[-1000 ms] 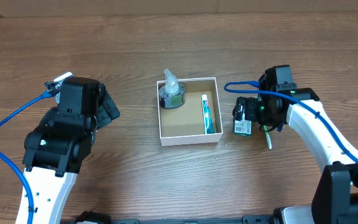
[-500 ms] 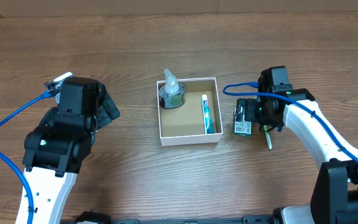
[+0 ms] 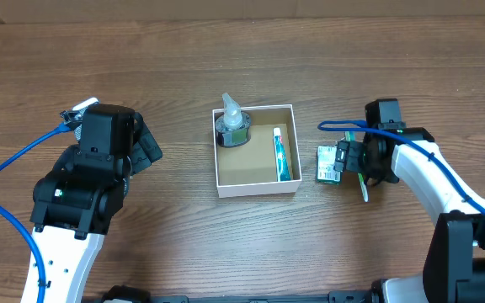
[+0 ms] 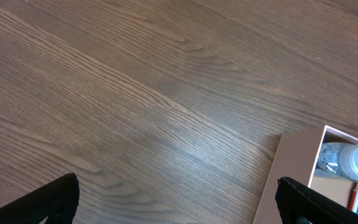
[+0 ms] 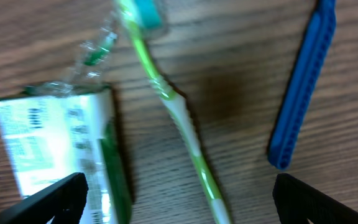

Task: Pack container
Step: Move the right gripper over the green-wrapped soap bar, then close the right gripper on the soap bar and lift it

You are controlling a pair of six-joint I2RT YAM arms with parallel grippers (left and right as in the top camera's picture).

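Note:
The container (image 3: 255, 184), a shallow white-walled cardboard box with a brown inside, sits mid-table. In it are a clear bottle (image 3: 232, 124) and a green toothpaste tube (image 3: 282, 155). Its corner shows in the left wrist view (image 4: 296, 167). A green-and-white packet (image 3: 328, 164) lies right of the box, also in the right wrist view (image 5: 58, 149). A green toothbrush (image 5: 173, 112) lies beside it. My right gripper (image 5: 178, 202) is open, low over the toothbrush and packet. My left gripper (image 4: 178, 202) is open and empty, left of the box.
A blue comb-like bar (image 5: 303, 87) lies on the wood right of the toothbrush. Blue cables run along both arms (image 3: 23, 236). The wooden table (image 3: 226, 50) has bare surface at the back and front.
My right gripper has shifted right and a little nearer, so more of the packet shows at its left. The left arm and the box contents have not moved.

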